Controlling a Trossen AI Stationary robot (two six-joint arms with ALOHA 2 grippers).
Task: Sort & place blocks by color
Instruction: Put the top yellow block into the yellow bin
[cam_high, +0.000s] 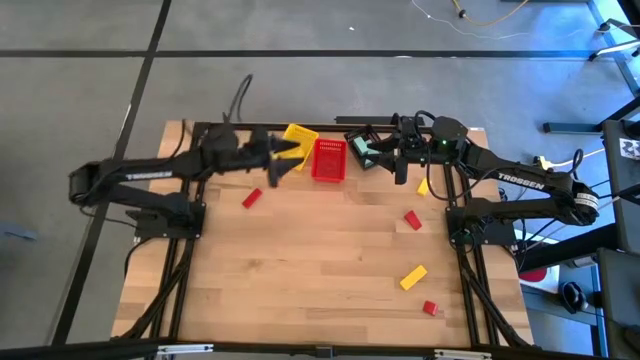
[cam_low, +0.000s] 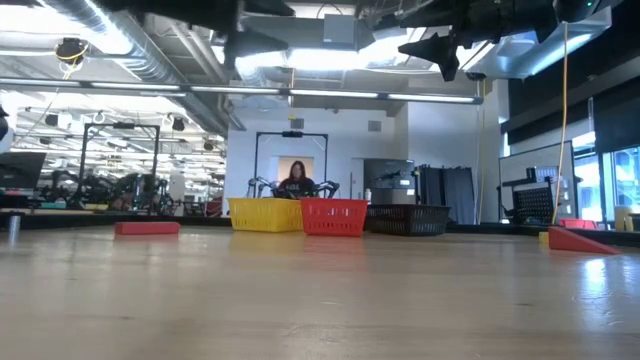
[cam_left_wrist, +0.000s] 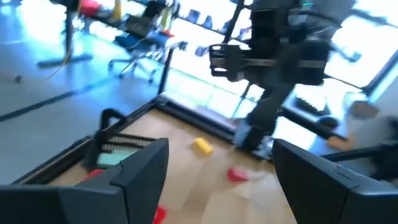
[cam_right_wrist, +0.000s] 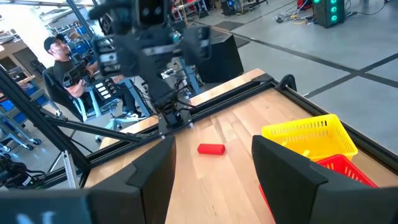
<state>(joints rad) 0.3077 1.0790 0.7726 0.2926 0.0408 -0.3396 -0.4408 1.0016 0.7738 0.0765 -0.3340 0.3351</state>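
Blocks (cam_high: 413, 277) loose: three red; two yellow.

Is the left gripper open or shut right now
Open. In the left wrist view the left gripper has its two fingers standing wide apart with bare table between them and nothing held. It hangs by the yellow basket.
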